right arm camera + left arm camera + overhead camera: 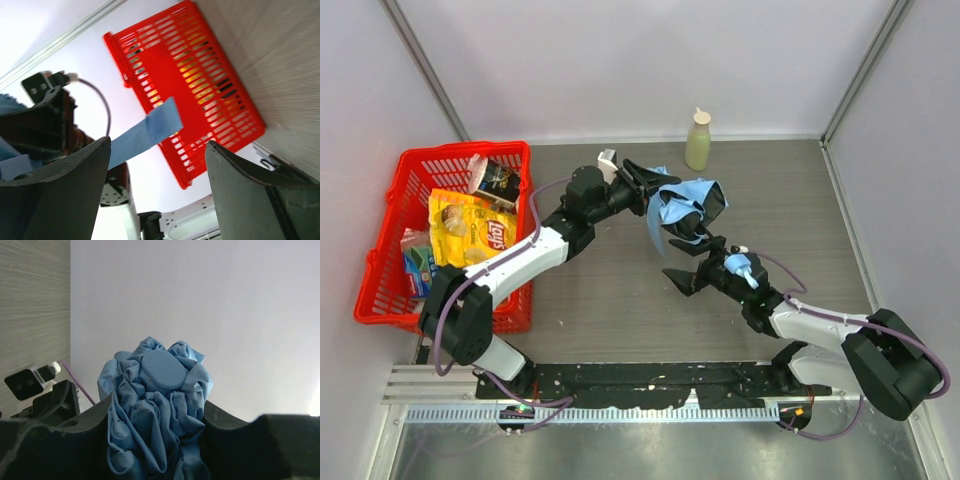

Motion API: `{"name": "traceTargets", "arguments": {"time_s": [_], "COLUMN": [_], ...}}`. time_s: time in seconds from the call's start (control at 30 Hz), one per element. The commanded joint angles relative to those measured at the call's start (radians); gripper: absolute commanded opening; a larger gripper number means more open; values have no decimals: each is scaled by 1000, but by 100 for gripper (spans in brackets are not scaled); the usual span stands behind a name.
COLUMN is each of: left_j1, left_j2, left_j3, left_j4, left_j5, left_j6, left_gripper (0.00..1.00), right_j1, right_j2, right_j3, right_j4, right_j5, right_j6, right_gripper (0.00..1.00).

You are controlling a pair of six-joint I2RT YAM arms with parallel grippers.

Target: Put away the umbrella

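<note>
The umbrella (685, 205) is a crumpled sky-blue bundle held above the table's middle. My left gripper (642, 185) is shut on its fabric. In the left wrist view the folds (150, 415) fill the gap between the jaws (155, 440), with the round blue cap (162, 369) on top. A blue strap (655, 232) hangs from the bundle and crosses the right wrist view (145, 132). My right gripper (690, 262) is open just below the bundle, holding nothing (157, 165). The small light-blue handle (738, 266) shows over my right wrist.
A red basket (380, 270) with snack bags stands at the left, and also shows in the right wrist view (200, 75). A pale green bottle (698, 140) stands at the back wall. White walls close in the table.
</note>
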Motion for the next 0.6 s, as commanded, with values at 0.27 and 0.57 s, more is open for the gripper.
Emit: {"name": "traceTargets", "arguments": {"time_s": [0.27,0.57], "left_j1": [-21,-33], "left_j2": [-27,-41], "left_j3": [9,-19], "left_j4": [228,250], "left_j5": [15,12], "left_j6": [-128,-147], "left_gripper": [0,0], "right_j1": [33,37], "right_j2": [53,76], "right_j3": [115,131], "right_j4": [116,153], "right_j5": [88,94], "right_j6": [247,270], "right_gripper": [77,67]}}
